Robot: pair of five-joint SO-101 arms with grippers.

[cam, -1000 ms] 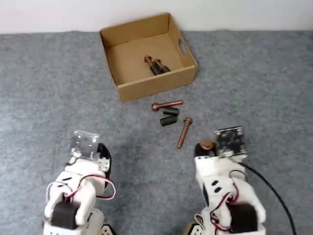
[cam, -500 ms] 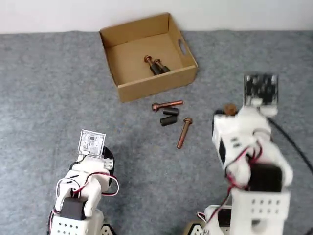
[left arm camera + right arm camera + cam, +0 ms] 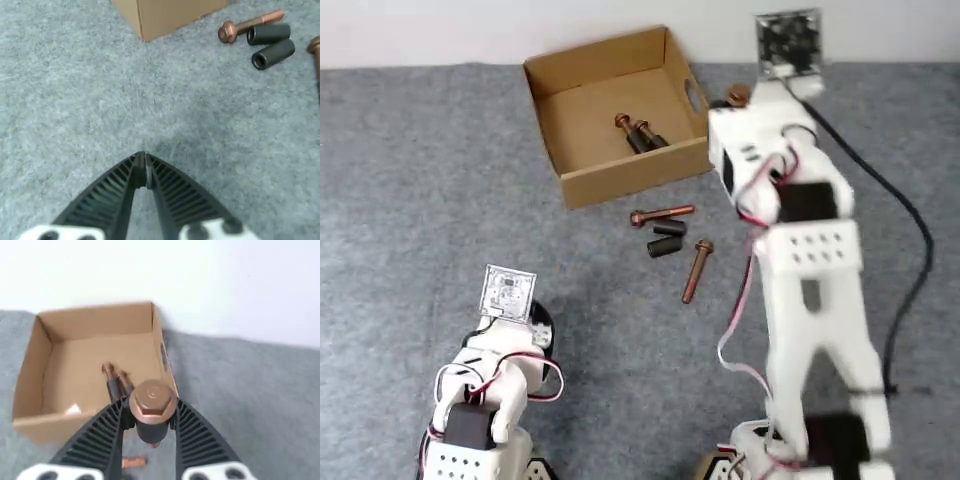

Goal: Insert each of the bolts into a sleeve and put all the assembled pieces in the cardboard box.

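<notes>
My right gripper is shut on an assembled piece, a copper bolt head over a dark sleeve. It hangs high beside the right wall of the cardboard box, bolt head up. Two assembled pieces lie inside the box. On the carpet in front of the box lie a loose bolt, two black sleeves and a second bolt. My left gripper is shut and holds nothing, low over the carpet, well short of the bolt and sleeves.
Grey carpet covers the table, and a white wall runs behind the box. The left arm sits folded at the near left. The right arm's black cable trails along the right side.
My right arm has risen and swung from the near right up to the box's right side, carrying the assembled piece. The left arm came down slightly, then stayed still.
</notes>
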